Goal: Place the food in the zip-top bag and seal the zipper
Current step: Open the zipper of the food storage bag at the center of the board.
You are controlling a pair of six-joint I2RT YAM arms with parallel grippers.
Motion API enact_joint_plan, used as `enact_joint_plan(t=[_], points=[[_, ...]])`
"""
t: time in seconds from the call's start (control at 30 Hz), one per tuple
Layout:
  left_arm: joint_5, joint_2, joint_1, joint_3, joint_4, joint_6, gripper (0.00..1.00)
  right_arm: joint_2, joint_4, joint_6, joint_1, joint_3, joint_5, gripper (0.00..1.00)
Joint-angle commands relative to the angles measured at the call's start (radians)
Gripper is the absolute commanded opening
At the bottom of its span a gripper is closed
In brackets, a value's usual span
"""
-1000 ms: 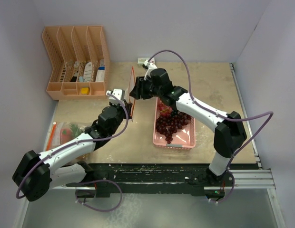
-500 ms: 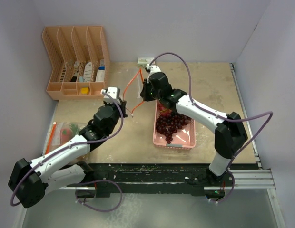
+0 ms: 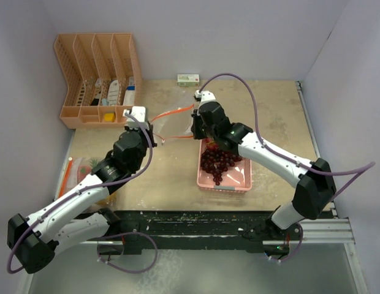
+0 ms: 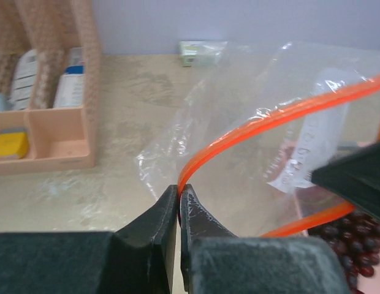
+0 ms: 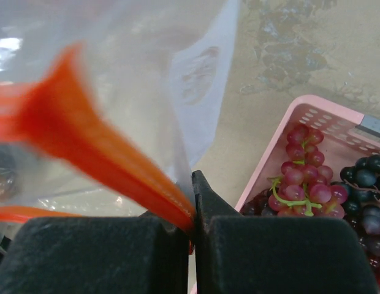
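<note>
The grapes [image 3: 222, 160] are found in the pink tray [image 3: 230, 187], just beneath and right of the right pincer [image 3: 193, 131], the nearer one. The bag [image 3: 176, 124] is held stretched crosswise between both pincers, each clamped on one end of its orange zipper [image 4: 269, 116]. The left pincer [image 3: 154, 139] is kept well apart from the grapes.

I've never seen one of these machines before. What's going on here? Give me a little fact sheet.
Bag: clear, stretched between the two grippers, mouth open, no food seen inside
Left gripper: shut on the orange zipper strip
Right gripper: shut on the zipper strip at the opposite side
Grapes: lying in the pink tray, beside the bag
</note>
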Motion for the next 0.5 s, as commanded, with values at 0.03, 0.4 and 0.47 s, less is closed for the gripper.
enact_joint_plan(t=[0.03,0.4,0.47], points=[[0.354,0.014,0.015,-0.066,0.255,0.037,0.16,-0.056,-0.002,-0.037,0.022,0.052,-0.063,0.0],[0.569,0.075,0.013,-0.106,0.399,-0.006,0.55,-0.021,-0.018,-0.03,0.036,0.117,-0.075,0.0],[0.58,0.08,0.013,-0.107,0.401,-0.018,0.57,-0.02,-0.018,-0.03,0.036,0.119,-0.08,0.0]])
